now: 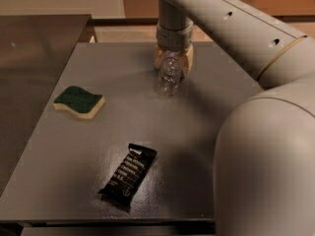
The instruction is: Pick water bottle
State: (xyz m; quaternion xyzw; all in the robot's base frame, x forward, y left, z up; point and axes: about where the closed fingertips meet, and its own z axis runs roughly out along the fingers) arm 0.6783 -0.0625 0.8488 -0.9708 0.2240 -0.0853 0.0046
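Note:
The water bottle [166, 80], clear and ribbed, lies tilted on the grey table [74, 146] at the far middle. My gripper [173, 63] comes down from above at the end of the arm. Its tan fingers [187, 59] are closing in on both sides of the bottle's far end, but it is not yet shut on the bottle. The bottle's near end points toward the front left and still seems to rest on the table top. The cap is hidden between the fingers.
A green and yellow sponge [79, 101] lies at the left. A black snack bar [128, 175] lies near the front edge. A steel counter [29, 58] adjoins the table on the left. My arm's bulk [266, 146] fills the right side.

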